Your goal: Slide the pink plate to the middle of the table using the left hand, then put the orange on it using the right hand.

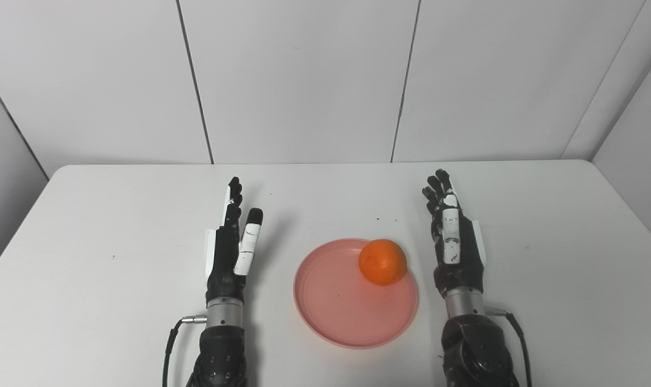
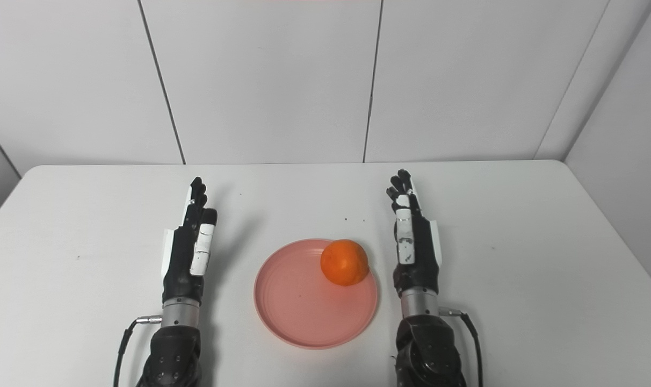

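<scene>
The pink plate (image 1: 336,306) lies flat near the table's front middle, between my two arms. An orange (image 1: 382,262) rests on its far right part, close to the rim. My left hand (image 1: 232,242) is left of the plate, fingers stretched forward and apart, holding nothing. To the right of the plate and the orange, my right hand (image 1: 453,234) is open as well, fingers extended and apart from the fruit. Neither hand touches the plate.
The white table (image 1: 116,226) has rounded far corners and ends at a grey panelled wall (image 1: 304,80). A few small dark specks (image 1: 387,219) lie beyond the plate. Cables (image 1: 172,333) trail from both wrists near the front edge.
</scene>
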Available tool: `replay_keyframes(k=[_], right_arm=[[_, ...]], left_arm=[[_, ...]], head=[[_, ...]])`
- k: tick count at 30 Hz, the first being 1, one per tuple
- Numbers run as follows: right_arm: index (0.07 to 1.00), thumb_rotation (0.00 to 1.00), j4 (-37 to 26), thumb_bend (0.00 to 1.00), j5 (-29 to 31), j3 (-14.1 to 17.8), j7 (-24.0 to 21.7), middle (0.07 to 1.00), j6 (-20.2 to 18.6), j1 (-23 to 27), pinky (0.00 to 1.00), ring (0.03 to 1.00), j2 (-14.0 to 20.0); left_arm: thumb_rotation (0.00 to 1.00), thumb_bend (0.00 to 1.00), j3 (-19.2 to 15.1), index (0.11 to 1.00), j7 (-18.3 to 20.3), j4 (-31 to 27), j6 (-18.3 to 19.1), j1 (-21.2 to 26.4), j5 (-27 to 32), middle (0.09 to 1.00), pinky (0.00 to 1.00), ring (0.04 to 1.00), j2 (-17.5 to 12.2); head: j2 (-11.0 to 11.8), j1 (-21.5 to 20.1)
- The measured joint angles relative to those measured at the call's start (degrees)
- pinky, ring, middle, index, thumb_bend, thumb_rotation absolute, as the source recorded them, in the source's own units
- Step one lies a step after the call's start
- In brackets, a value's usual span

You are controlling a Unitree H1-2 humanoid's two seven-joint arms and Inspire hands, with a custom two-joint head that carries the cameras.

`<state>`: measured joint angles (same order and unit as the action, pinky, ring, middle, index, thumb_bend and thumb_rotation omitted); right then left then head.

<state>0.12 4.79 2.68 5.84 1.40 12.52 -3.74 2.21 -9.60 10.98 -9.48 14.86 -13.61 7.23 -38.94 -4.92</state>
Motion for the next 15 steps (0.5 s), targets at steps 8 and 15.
replay_keyframes(k=[8,15], right_arm=[[0.96,1.0,3.79,0.87,0.6,0.65,-0.05,0.953,-0.59,-1.73,1.0,0.958,0.01],[0.957,1.0,5.59,0.89,-0.7,0.64,-0.04,0.947,-0.52,-1.4,1.0,0.947,-0.02]], left_arm=[[1.0,0.85,-0.16,1.0,0.71,-1.45,6.06,-0.07,4.05,1.0,1.0,1.0,0.12],[1.0,0.88,-0.02,1.0,2.91,-3.85,12.97,-0.1,7.13,1.0,1.0,1.0,0.01]], head=[[-0.35,-0.09],[-0.35,-0.26]])
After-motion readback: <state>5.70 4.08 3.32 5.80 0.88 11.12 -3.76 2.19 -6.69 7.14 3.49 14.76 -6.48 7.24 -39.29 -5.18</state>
